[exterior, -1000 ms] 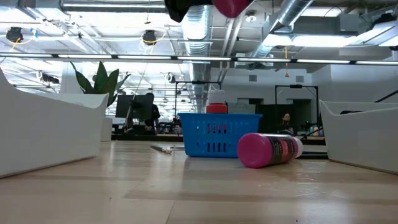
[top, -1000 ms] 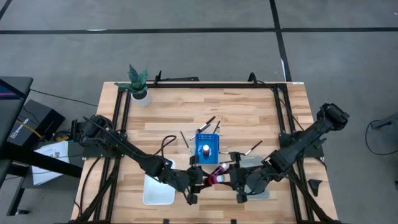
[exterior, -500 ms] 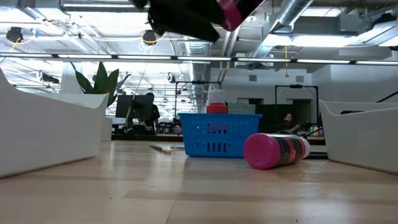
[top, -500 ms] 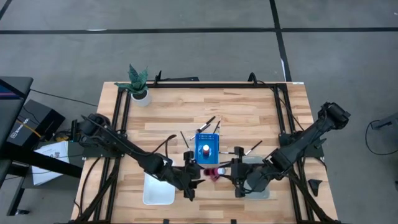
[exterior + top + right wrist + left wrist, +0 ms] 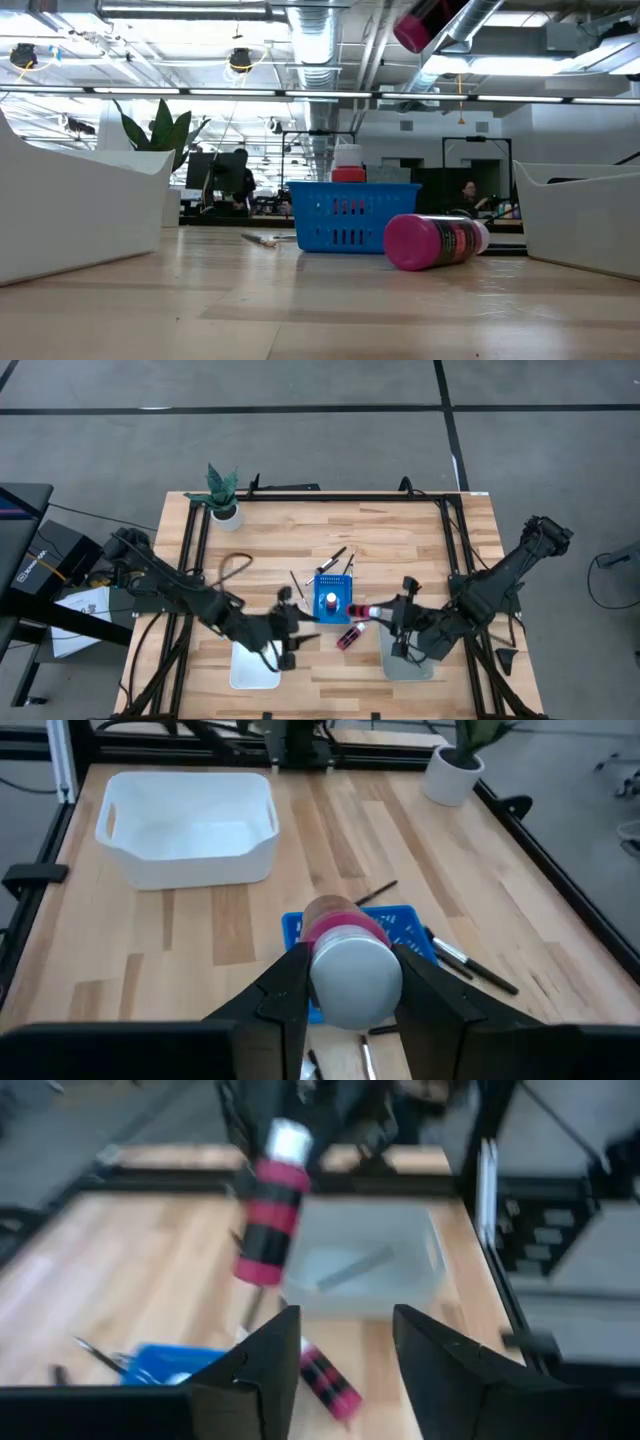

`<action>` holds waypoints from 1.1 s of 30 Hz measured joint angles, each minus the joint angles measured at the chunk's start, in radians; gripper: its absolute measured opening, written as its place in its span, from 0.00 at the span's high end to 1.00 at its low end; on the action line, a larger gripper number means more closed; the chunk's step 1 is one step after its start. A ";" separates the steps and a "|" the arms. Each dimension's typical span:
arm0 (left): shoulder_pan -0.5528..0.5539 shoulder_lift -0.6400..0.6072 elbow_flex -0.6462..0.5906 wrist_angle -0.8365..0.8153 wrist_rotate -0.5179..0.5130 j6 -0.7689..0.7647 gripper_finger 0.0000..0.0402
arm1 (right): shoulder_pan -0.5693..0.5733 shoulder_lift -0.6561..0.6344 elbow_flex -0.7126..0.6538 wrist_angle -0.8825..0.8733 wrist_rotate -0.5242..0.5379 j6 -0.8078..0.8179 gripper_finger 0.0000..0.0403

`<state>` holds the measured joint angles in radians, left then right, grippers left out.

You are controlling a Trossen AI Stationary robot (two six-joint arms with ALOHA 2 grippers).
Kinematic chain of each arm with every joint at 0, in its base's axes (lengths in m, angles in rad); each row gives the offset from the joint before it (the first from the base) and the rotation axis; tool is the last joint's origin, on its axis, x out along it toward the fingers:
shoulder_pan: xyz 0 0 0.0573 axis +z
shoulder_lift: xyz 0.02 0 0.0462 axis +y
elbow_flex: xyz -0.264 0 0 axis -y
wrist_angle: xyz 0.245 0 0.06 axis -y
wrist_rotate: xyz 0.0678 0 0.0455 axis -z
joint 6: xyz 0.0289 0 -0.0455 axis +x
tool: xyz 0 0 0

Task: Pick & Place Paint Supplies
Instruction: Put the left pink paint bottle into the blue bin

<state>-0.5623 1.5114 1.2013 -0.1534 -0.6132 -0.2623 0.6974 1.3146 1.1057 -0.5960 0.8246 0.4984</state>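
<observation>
Right gripper (image 5: 345, 982) is clamped on a red paint bottle (image 5: 345, 960) with a white cap, one finger to each side of the body just behind the cap. In the high view this held bottle (image 5: 366, 611) is carried clear of the table, just beside the blue rack (image 5: 333, 596) and close ahead of the grey tray (image 5: 407, 660). The left wrist view shows it (image 5: 268, 1210) hanging nearly upright, cap up, with the grey tray beyond it.

Handling, as a judgement: the bottle is small, rigid plastic and probably light. Its round, smooth wall could roll or slip between flat fingers, so a hold across the body, square to its axis and away from the cap, looks soundest. It is unlikely to be fragile.

A second red bottle (image 5: 435, 241) with black bands (image 5: 347, 637) lies on its side on the table, below and between the two grippers. It would roll if nudged.

Left gripper (image 5: 345, 1342) has its fingers apart and holds nothing. It sits high over the table by the white tray (image 5: 254, 665), its arm reaching in from the left edge. The right arm is bent, with its wrist turned toward the rack.

Thin brushes (image 5: 336, 555) lie loose on the table beyond the rack.
</observation>
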 joint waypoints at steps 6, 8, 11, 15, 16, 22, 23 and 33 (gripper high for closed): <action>-0.044 -0.141 -0.122 0.056 -0.079 0.002 0.72 | -0.114 -0.106 0.000 -0.012 -0.146 -0.054 0.72; -0.049 -0.190 -0.177 0.095 -0.100 0.012 0.74 | -0.187 -0.138 0.000 0.001 -0.231 -0.071 0.72; -0.044 -0.262 -0.248 0.140 -0.105 0.019 0.76 | -0.305 -0.171 0.007 -0.011 -0.346 -0.091 0.72; -0.044 -0.353 -0.322 0.198 -0.105 0.021 0.77 | -0.450 -0.169 0.049 -0.044 -0.484 -0.123 0.72; -0.044 -0.372 -0.338 0.216 -0.105 0.021 0.78 | -0.483 -0.160 0.067 -0.051 -0.519 -0.136 0.72; -0.054 -0.436 -0.403 0.346 -0.105 0.120 0.78 | -0.628 -0.051 0.240 -0.179 -0.653 -0.185 0.72; -0.055 -0.439 -0.415 0.364 -0.104 0.146 0.78 | -0.644 -0.023 0.280 -0.210 -0.670 -0.191 0.72; -0.065 -0.440 -0.429 0.423 -0.097 0.176 0.79 | -0.719 0.295 0.781 -0.656 -0.724 -0.219 0.72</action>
<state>-0.6273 1.0714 0.7719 0.2699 -0.7097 -0.0860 -0.0212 1.6098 1.8867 -1.2519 0.1008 0.2794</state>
